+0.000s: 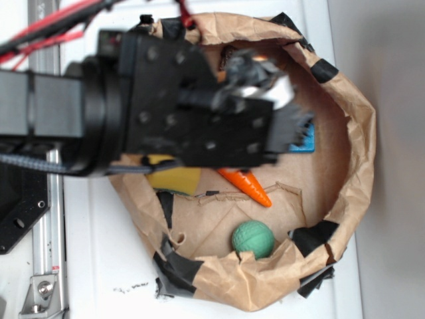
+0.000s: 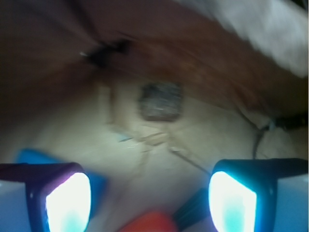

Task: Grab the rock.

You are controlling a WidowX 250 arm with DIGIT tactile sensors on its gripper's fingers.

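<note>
In the wrist view the rock (image 2: 161, 101), a small dark brown speckled lump, lies on the brown paper floor ahead of my gripper (image 2: 150, 200). It sits well beyond the fingertips and a little right of centre. The gripper is open, with its two bright pads (image 2: 67, 200) wide apart and nothing between them. In the exterior view the gripper (image 1: 282, 106) hangs over the upper part of the paper basket (image 1: 358, 133). There the arm covers the rock.
Inside the basket lie an orange carrot (image 1: 249, 186), a green textured ball (image 1: 253, 238), a yellow block (image 1: 174, 176) and a blue piece (image 1: 307, 141). The crumpled paper wall rings everything, patched with black tape (image 1: 312, 238). An orange thing (image 2: 149, 222) shows under the gripper.
</note>
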